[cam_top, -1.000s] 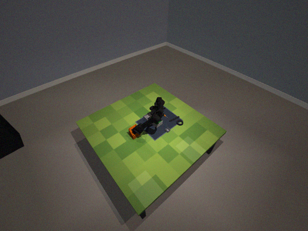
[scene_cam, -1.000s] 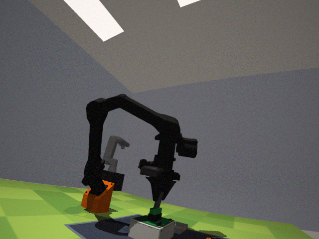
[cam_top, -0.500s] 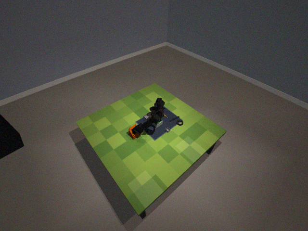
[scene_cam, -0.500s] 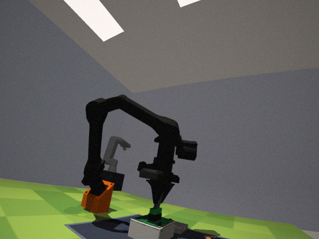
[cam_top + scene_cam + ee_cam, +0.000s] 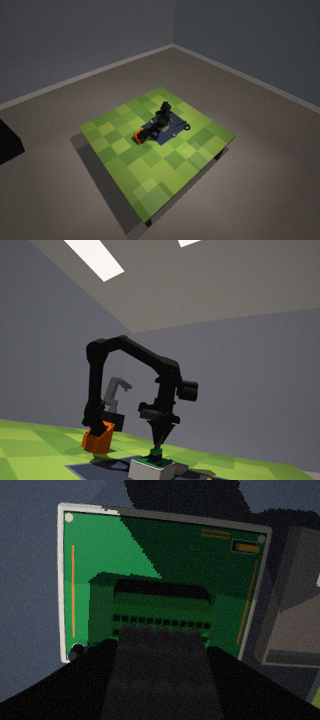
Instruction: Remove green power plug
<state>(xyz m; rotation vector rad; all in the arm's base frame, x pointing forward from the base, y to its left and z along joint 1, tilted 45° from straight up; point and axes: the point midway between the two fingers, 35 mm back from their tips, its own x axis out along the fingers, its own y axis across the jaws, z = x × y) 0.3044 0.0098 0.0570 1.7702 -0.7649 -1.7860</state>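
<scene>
arm point(image 5: 154, 126) point(image 5: 140, 351): arched | end effector point(image 5: 163, 121) point(image 5: 157, 443) point(image 5: 162, 654): pointing down | fingers: partly closed, gripping
</scene>
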